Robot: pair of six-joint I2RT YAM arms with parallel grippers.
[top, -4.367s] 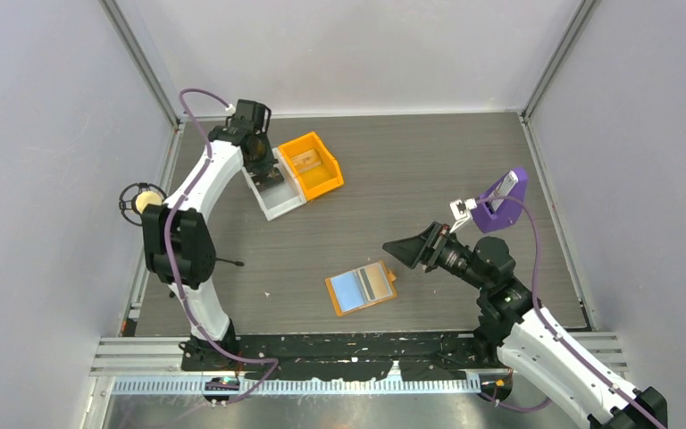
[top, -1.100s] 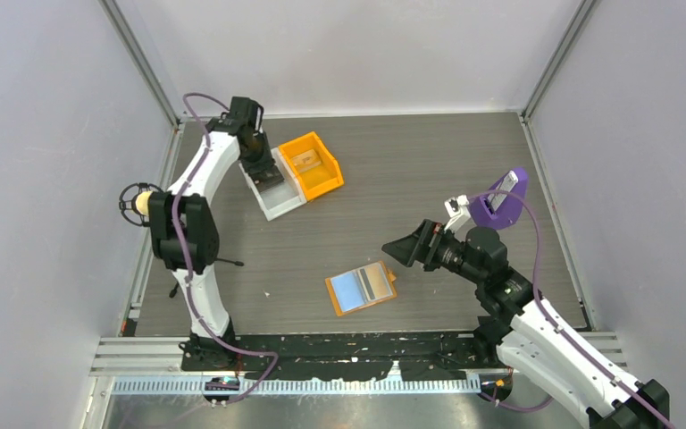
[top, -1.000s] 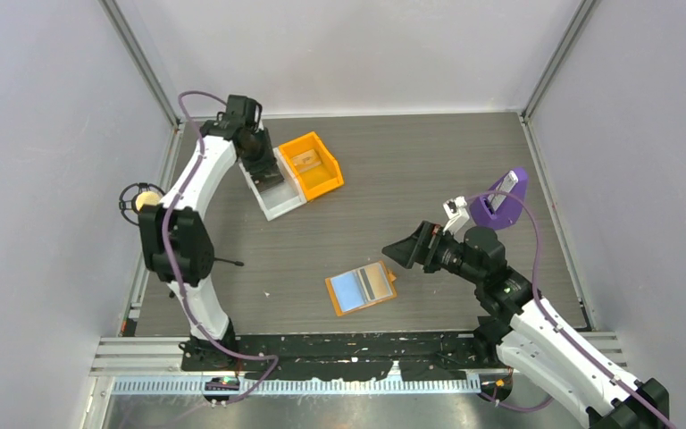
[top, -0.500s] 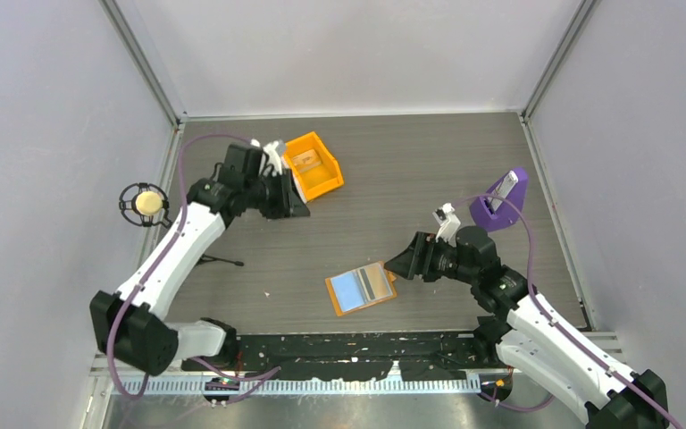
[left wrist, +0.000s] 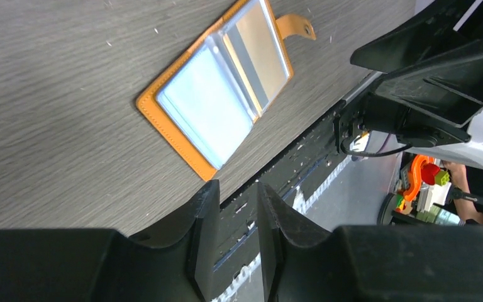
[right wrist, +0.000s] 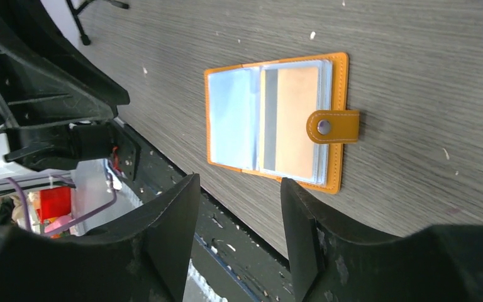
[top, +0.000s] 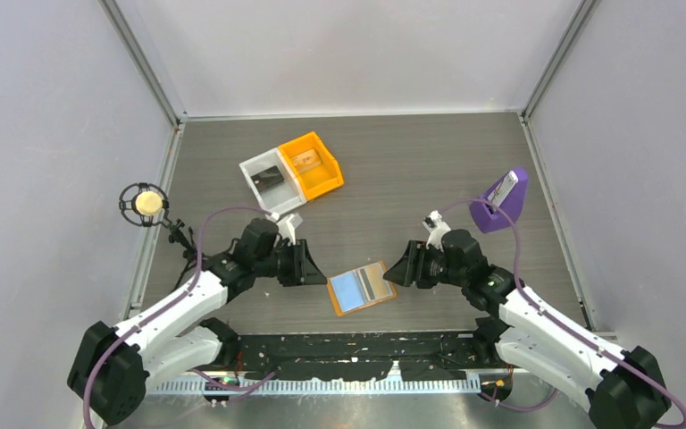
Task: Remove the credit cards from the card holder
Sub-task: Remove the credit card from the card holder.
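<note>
Top external: purple stand (top: 500, 202) beyond card holder (top: 361, 288)

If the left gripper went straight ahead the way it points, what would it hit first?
Most likely the open card holder, just ahead of the left gripper; its height is hard to judge.

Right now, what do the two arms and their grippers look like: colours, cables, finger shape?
Both arms, left arm and right arm, have white link shells with black joints. A purple cable loops along each. The left gripper and right gripper are matte black with broad, wedge-shaped fingers.
</note>
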